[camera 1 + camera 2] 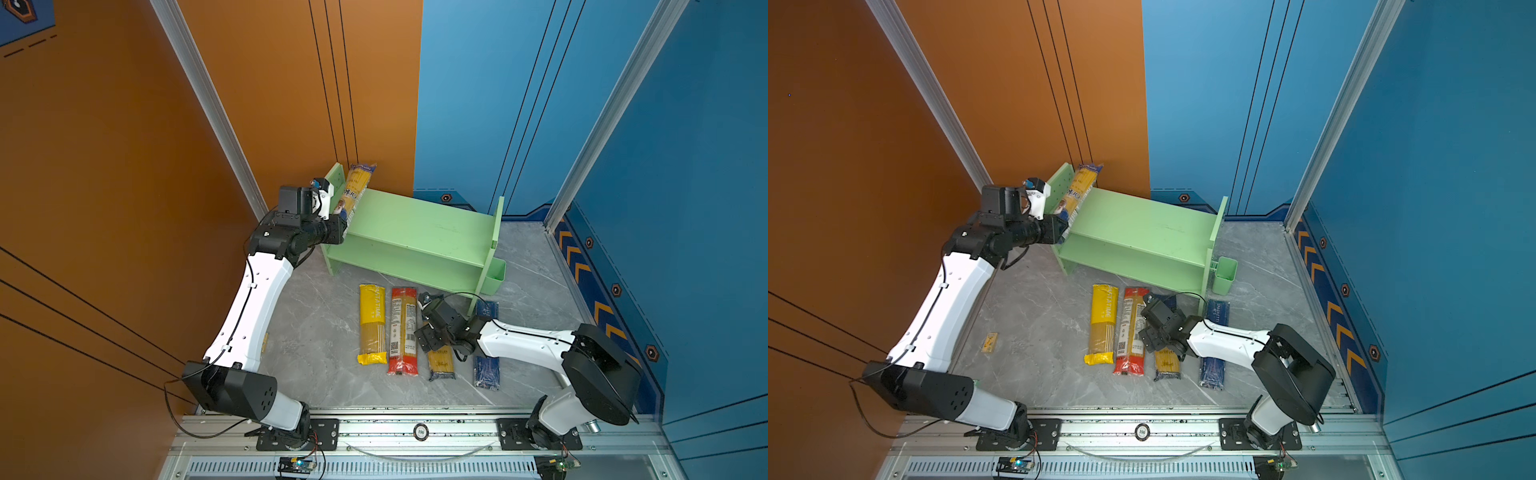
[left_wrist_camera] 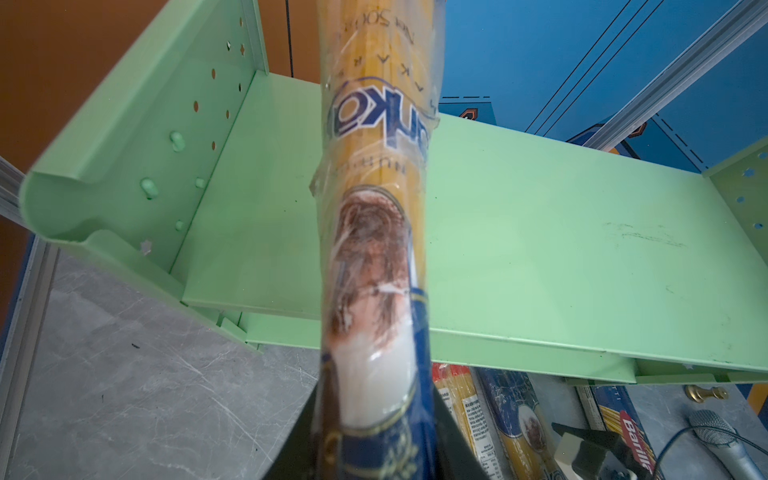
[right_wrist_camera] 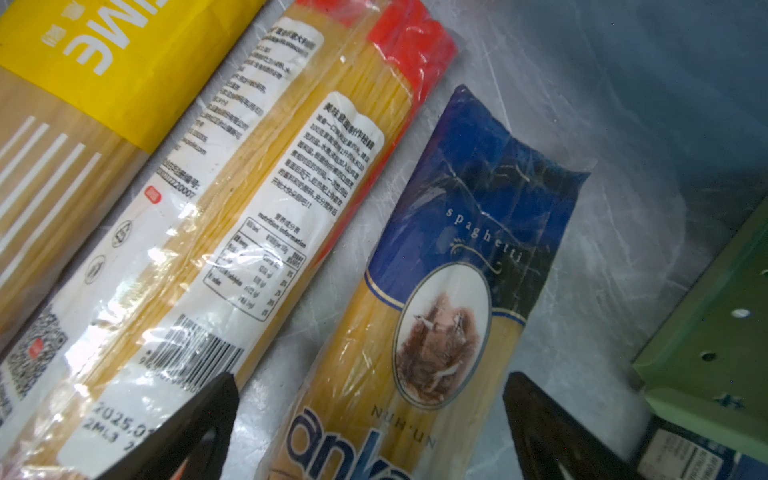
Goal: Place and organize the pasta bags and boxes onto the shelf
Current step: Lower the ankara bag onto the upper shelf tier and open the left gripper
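The green shelf stands at the far side of the grey surface, turned at a slant, with a small green bin hung low on its right end.

The left arm reaches to the shelf's left end. The left jaws are closed narrow on the dark blue end of a yellow-and-blue spaghetti bag. This bag is tilted. Its gripped end is at the near edge of the top tier. Its far end rises beside the perforated left side panel. Whether the bag touches the tier cannot be told.

Four packs lie side by side on the surface just near of the shelf, each running near to far. From the left they are:
- a yellow bag
- a red-ended clear bag, just beside the yellow one
- a second yellow-and-blue bag
- a dark blue box, partly under the right arm

The right jaws hang over the second yellow-and-blue bag. They stand wide apart with one on each side of it, holding nothing.

A tiny yellow box lies on the surface by the left arm, well apart from the packs.
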Available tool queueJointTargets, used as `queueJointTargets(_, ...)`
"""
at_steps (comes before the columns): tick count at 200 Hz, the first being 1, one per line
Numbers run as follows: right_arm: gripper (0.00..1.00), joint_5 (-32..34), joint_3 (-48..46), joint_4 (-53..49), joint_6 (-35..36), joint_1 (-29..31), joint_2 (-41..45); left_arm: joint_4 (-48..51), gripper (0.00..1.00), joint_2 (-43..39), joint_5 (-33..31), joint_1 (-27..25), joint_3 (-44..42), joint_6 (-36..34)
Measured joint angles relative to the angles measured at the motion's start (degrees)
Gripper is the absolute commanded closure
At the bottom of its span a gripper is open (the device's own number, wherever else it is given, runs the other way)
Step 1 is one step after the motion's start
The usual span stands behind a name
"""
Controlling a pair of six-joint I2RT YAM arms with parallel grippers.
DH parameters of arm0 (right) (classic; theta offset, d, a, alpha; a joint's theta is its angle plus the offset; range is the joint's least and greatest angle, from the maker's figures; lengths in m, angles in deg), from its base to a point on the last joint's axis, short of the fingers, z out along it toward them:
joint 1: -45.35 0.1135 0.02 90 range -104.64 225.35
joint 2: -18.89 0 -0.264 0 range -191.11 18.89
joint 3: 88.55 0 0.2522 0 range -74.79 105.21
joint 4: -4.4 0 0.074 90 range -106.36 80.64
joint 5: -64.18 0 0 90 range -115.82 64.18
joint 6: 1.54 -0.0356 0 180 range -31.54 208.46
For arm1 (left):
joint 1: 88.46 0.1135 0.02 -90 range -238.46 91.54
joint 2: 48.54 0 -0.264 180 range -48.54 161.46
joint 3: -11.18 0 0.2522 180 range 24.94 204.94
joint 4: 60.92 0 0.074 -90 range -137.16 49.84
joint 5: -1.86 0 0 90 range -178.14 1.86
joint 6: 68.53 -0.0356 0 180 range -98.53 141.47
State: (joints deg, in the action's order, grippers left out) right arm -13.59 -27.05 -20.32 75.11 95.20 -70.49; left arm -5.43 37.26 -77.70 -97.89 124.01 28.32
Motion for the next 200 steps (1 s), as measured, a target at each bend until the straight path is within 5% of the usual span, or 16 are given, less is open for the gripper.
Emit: queueJointTargets(200, 0.02, 0.0, 2.8, -0.2, 0.0, 0.2, -4.0, -1.3, 1.00, 4.0, -6.0, -1.9, 0.0, 0.0)
